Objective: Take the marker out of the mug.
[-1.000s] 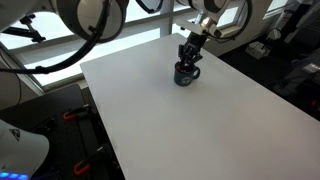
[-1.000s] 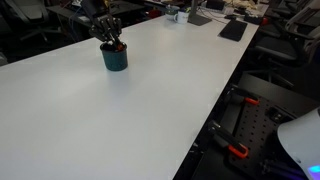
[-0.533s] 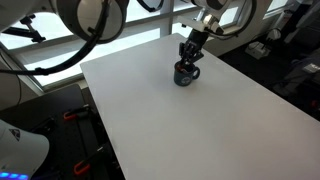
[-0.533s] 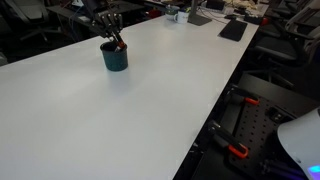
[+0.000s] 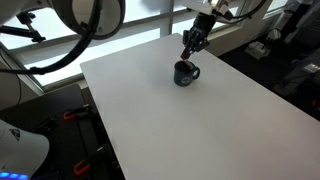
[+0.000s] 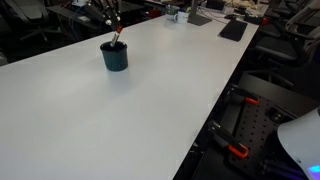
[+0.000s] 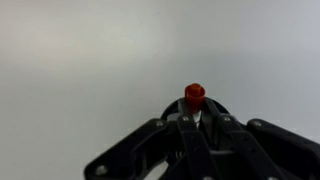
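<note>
The dark navy mug (image 5: 185,73) stands upright on the white table (image 5: 200,120), toward its far end; it also shows in an exterior view (image 6: 114,57). My gripper (image 5: 191,43) hangs right above the mug, lifted clear of its rim, and shows in an exterior view (image 6: 109,20) too. It is shut on the thin white marker (image 6: 117,37), which hangs down from the fingers with its lower end at about the mug's rim. In the wrist view the marker's red end (image 7: 195,96) sticks out between the closed fingers (image 7: 196,125).
A flat black object (image 6: 233,30) and small items lie at the table's far end. The table's long edge (image 6: 215,110) drops off toward frames with red clamps (image 6: 237,152). Dark equipment (image 5: 300,60) stands beyond the table.
My gripper has risen from the mug's mouth with the marker in it. The marker has come up part of its length. The mug has stayed in place.
</note>
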You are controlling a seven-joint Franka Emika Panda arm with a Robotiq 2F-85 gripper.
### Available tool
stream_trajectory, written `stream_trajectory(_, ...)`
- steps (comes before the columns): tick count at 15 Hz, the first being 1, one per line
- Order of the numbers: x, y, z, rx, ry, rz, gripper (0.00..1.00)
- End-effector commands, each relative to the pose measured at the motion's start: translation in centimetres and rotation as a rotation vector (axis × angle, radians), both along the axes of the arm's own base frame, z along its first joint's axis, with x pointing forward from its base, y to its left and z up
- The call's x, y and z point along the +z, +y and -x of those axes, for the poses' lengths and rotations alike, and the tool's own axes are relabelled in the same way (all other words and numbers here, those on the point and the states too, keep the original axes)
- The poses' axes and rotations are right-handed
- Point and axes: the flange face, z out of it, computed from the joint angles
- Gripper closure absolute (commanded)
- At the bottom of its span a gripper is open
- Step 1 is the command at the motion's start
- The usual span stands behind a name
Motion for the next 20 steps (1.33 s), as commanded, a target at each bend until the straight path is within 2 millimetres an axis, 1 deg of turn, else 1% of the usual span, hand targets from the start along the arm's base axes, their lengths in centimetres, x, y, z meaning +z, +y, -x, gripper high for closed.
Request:
stream_trajectory(1,3.4,-0.4,-0.1,0.006,-0.034,-0.014,0.95)
stream_trajectory(3,4.5,-1.1,-0.5,-0.01,-0.072,0.013,0.95)
stream_trajectory(7,6.0,-2.9,-0.6,-0.032,-0.101,0.021,0.95)
stream_trajectory(10,6.1,-4.5,-0.9,-0.051,-0.121,0.036,0.95)
stream_trajectory(14,4.0,-7.0,-1.1,-0.084,-0.121,0.06,0.95)
stream_trajectory(20,0.1,-10.3,-0.7,-0.135,-0.083,0.076,0.95)
